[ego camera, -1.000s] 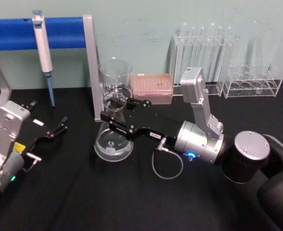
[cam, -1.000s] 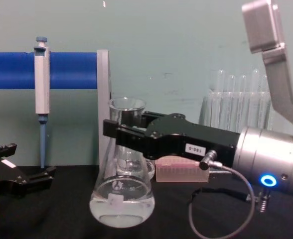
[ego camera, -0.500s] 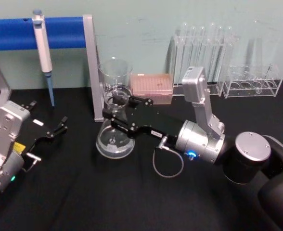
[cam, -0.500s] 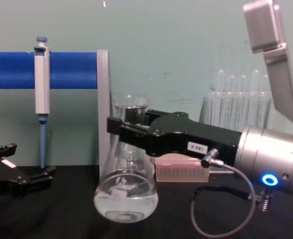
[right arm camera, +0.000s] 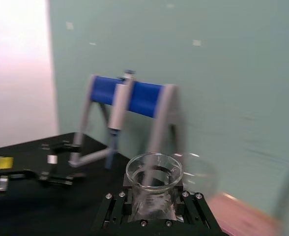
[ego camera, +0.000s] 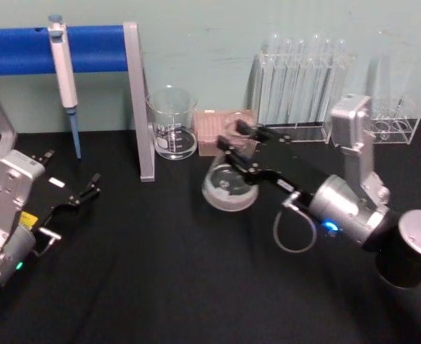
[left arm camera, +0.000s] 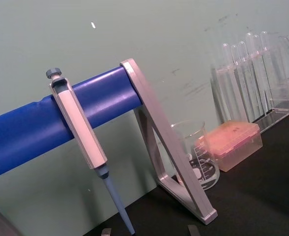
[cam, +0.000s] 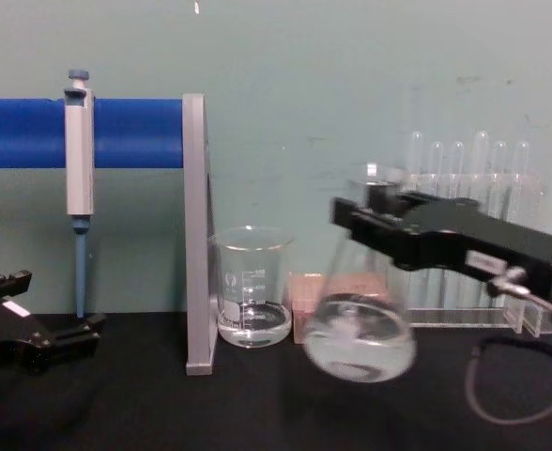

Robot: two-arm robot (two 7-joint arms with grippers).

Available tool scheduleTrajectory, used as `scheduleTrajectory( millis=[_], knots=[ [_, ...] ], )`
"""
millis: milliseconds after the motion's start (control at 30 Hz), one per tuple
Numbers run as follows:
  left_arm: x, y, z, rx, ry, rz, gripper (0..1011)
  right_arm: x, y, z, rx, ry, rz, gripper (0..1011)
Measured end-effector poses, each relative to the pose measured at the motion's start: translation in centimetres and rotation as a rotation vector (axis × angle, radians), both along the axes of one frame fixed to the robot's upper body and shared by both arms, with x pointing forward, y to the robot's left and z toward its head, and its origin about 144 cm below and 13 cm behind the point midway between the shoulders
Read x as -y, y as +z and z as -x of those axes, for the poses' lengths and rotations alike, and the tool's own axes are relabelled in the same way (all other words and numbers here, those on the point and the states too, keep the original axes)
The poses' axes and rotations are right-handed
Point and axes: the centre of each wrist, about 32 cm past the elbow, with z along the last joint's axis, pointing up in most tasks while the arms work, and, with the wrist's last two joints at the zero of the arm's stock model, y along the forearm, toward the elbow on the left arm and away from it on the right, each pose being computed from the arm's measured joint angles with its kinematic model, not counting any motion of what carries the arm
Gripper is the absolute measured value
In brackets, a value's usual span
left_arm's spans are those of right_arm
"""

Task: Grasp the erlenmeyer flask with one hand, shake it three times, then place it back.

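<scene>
Well, the right gripper (ego camera: pixel 233 137) is clenched on the neck of the erlenmeyer flask (ego camera: pixel 228 188), which hangs tilted off the table, with the beaker (ego camera: pixel 172 123) at its ten o'clock. A hard swing could slosh liquid out or loosen that grip. The left gripper (ego camera: pixel 81 193) idles, gaping, at nine o'clock.

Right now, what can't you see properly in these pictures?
- The erlenmeyer flask: blurred by motion in the chest view, so its markings are unreadable.
- Flask's base: hidden in the right wrist view by the right gripper clamped on its neck.
- The left gripper: parked at left, partly cut off by the chest view's edge.
</scene>
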Motion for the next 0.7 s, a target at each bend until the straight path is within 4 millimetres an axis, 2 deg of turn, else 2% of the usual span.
scheduleTrajectory(
  millis=[367,700],
  knots=[
    [0.0,0.0,0.0,0.000,0.000,0.000,1001,4.2,0.6,3.1,0.018,-0.282,0.018,456],
    [0.0,0.0,0.0,0.000,0.000,0.000,1001,5.3,0.7,4.5,0.022,-0.394,0.024,457]
  ],
)
